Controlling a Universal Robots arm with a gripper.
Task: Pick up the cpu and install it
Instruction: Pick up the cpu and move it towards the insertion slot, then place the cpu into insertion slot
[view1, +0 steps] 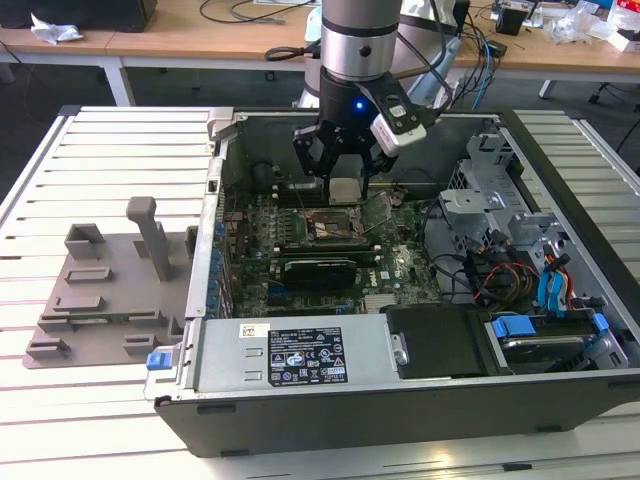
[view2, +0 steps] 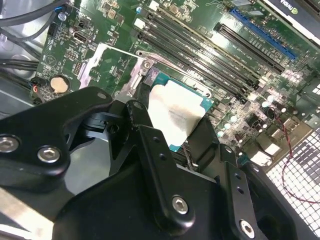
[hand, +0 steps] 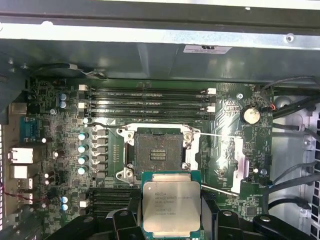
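Exterior view's left: a grey moulded plastic tray (view1: 100, 290) lies on the white slatted table (view1: 60, 180), well apart from the work.

Centre: an open black computer case (view1: 400, 400) with its green motherboard (view1: 390, 265) exposed. Your black multi-finger gripper (view1: 343, 185) hangs over the board, clamped on the cpu (view1: 345, 192), a small flat square chip with a silver-grey metal top plate. In both wrist views the fingers (view2: 145, 145) press opposite edges of the cpu (hand: 171, 205), top plate up. It sits in the air near the uncovered dark square socket with its silver frame (hand: 159, 152), not seated in it.

Judgement on handling: the chip is light, thin and rigid. The metal plate looks smooth, so expect it to slip under weak pressure. The underside contacts and the socket face are probably the fragile parts. Hold it by the rim only and keep it level.

Exterior view's right: a silver metal drive cage (view1: 480, 190), clear of the arm.
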